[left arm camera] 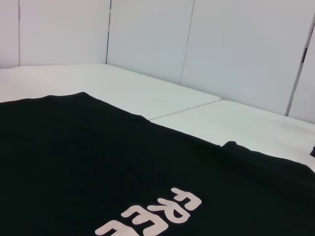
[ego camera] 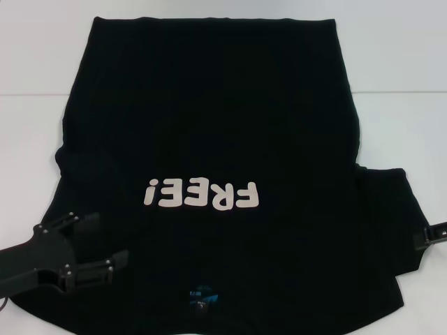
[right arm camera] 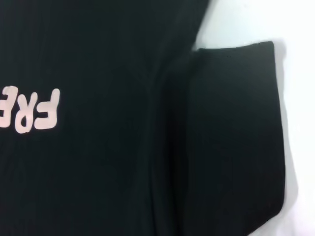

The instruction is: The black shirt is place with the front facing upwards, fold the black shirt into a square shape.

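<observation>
the black shirt (ego camera: 209, 125) lies flat on the white table (ego camera: 405, 70); left gripper (ego camera: 105, 244), lower left, gapes empty; the right gripper (ego camera: 429, 236) barely shows at the right edge.

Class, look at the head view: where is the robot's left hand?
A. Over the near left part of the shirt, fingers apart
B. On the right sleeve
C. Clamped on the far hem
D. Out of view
A: the left hand sits with fingers spread above the black shirt, near its left shoulder.
</observation>
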